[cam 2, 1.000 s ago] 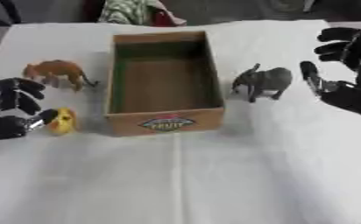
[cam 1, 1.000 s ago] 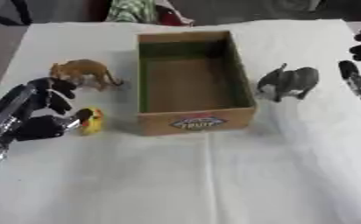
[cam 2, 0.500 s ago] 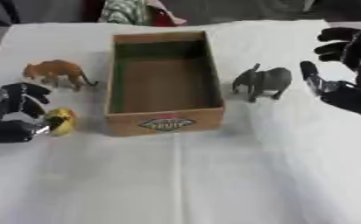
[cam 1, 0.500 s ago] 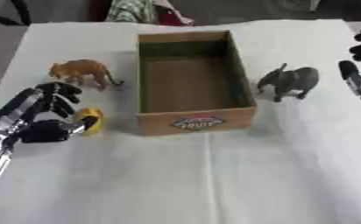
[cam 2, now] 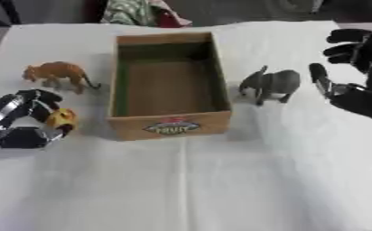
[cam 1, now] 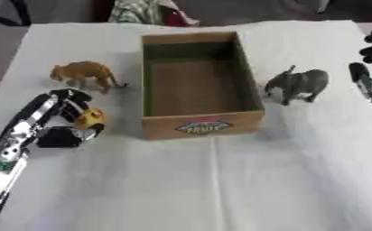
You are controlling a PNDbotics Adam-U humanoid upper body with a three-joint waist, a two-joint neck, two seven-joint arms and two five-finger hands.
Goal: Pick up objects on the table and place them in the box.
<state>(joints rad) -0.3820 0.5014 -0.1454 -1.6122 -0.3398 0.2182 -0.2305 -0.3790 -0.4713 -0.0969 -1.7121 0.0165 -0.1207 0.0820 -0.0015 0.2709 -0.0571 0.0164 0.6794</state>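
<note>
Grabbing yellow toy (cam 1: 90,118): left hand (cam 1: 59,119) curls fingers round it, on desk (cam 1: 220,180) just left of box (cam 1: 197,85). Box empty. Right hand (cam 2: 355,76) open, idle, right of grey elephant (cam 2: 270,84). Orange lion (cam 1: 84,73) stands near. Next: lift toy, carry over box wall, let go.

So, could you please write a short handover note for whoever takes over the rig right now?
Left hand: fingers curled around the small yellow toy, on the table left of the box.
Right hand: open, holding nothing, right of the grey elephant.
Box: nothing inside it.
Orange animal figure: standing left of the box, untouched.
Done: nothing boxed; the yellow toy is only gripped.
Left: put the yellow toy, the orange figure and the elephant into the box.
</note>
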